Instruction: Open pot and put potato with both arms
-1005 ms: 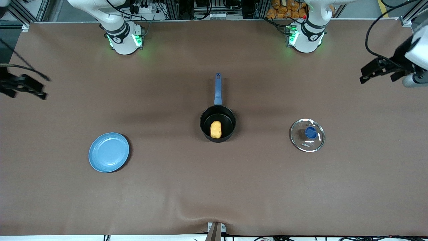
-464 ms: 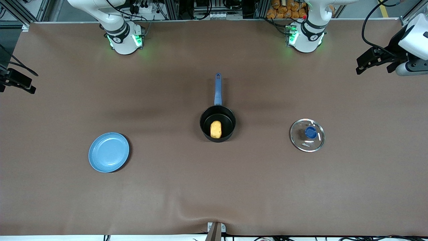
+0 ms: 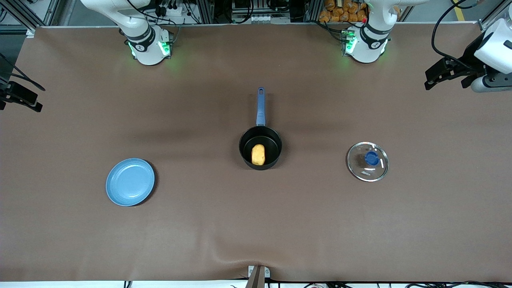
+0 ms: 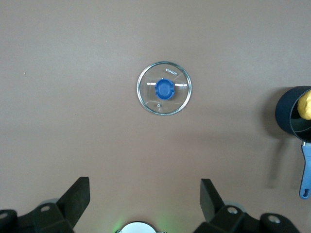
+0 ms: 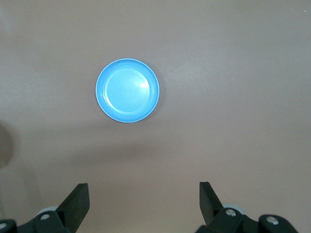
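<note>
Both arms have shifted only slightly at the desk's (image 3: 256,224) ends since a second ago. Left end effector (image 4: 145,197) and right end effector (image 5: 144,199) hang spread wide, empty. Potato (image 3: 258,154) lies in the pot (image 3: 260,147); lid (image 3: 367,161) rests on the desk toward the left arm's end, plate (image 3: 130,182) toward the right's.

- White rounded arm bases with black joint rings, green lights glowing
- Left pincer (image 3: 431,81) black, blocky, on white wrist, black cable looping above
- Right pincer (image 3: 24,101) black, cables trailing
- Fingers (image 4: 77,196) flat black wedges
</note>
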Controlling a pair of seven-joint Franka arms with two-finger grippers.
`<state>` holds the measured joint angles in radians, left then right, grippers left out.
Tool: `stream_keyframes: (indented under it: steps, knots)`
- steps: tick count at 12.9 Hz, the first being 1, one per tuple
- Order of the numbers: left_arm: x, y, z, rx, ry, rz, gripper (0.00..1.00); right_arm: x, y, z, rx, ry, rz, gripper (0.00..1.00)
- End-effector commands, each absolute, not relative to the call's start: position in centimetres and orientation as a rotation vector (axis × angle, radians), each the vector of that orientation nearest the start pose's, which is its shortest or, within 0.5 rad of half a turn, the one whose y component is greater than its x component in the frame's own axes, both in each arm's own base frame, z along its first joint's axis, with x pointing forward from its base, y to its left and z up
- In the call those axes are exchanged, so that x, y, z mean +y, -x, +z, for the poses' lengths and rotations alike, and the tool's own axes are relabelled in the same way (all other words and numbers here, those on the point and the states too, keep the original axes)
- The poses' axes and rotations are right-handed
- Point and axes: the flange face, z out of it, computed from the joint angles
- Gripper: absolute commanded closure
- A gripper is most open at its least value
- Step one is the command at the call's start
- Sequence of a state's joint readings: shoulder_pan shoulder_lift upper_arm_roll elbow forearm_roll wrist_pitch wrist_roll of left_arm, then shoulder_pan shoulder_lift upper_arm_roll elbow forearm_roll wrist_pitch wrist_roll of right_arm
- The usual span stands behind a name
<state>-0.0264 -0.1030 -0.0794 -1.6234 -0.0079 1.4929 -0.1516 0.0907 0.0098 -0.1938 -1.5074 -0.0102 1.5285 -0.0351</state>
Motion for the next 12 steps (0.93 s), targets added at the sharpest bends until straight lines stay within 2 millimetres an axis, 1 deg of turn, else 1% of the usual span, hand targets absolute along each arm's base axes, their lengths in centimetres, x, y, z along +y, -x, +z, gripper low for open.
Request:
stream_keyframes:
  steps: [1,2,5,8,11,12]
  knots:
    - [-5.61,-51.82,65.33,-0.079,3.161,0.036,0.0,-5.65,-54.85,65.32,0.096,3.161,-0.027,0.0]
    - [-5.52,-51.78,65.41,-0.082,3.161,0.034,0.0,-6.06,-54.76,65.54,0.106,3.159,-0.034,0.0]
    - [-5.67,-51.63,65.31,-0.079,3.16,0.053,0.0,-5.6,-54.82,65.68,0.106,3.162,-0.046,0.0]
    - [-5.57,-51.64,65.3,-0.082,3.158,0.053,0.0,-6.0,-54.73,65.64,0.106,3.16,-0.039,0.0]
    - [-5.71,-51.57,65.19,-0.077,3.156,0.062,0.0,-5.32,-54.74,65.64,0.087,3.159,-0.037,0.0]
    - [-5.73,-51.55,65.18,-0.077,3.157,0.065,0.0,-5.48,-54.71,65.62,0.091,3.159,-0.034,0.0]
